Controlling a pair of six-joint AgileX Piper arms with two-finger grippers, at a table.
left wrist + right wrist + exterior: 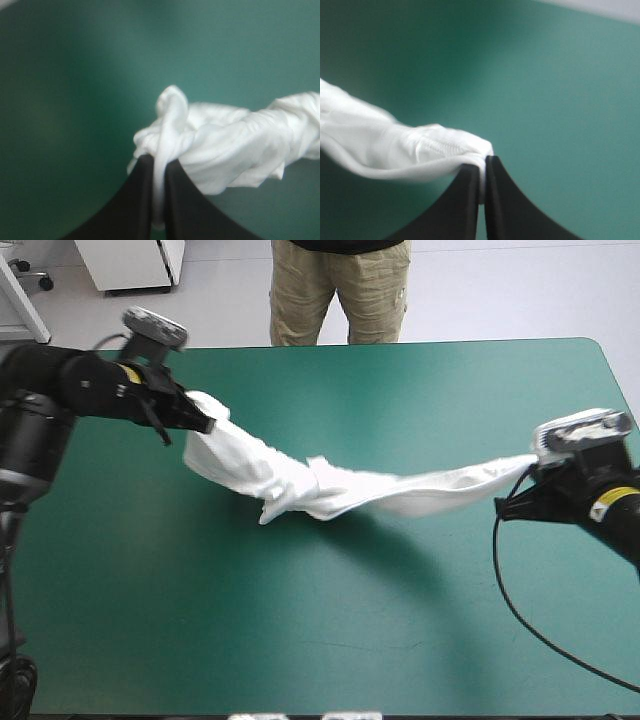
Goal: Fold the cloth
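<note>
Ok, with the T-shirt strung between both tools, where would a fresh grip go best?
Probably the loose corner hanging where the T-shirt sags between the left tool and right tool: it juts free toward the table's near edge, so come from that side. The rest is bunched like a rope.

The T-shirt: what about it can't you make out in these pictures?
- Which part of the T-shirt each tool pinches: bunched cloth hides it at the left tool and right tool, both wrist views.
- Whether its sagging middle touches the table: high view looks from above.
- Its far end: cut off by the edge in each wrist view.
</note>
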